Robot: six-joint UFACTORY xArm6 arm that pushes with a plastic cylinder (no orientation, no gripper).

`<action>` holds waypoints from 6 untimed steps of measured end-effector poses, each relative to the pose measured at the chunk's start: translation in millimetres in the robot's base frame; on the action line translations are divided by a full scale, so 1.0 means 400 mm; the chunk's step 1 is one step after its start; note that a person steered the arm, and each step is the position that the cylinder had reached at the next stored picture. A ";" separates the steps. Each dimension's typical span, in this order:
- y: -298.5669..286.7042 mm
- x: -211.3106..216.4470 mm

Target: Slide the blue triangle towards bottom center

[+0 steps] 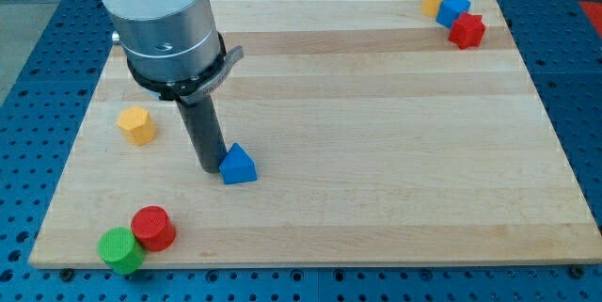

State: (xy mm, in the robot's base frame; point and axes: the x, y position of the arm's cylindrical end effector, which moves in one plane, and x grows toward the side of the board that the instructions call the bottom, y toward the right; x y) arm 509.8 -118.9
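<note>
My tip (209, 167) rests on the wooden board (376, 151), touching the blue triangle's (238, 165) left side; no gripper fitted.

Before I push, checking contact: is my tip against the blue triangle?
Cannot tell. In the camera view my tip sits right at the blue triangle's left edge, with no plain gap or contact.
</note>
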 end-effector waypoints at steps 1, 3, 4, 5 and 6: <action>0.000 0.000; 0.050 0.000; 0.217 -0.020; 0.295 -0.045; 0.170 -0.045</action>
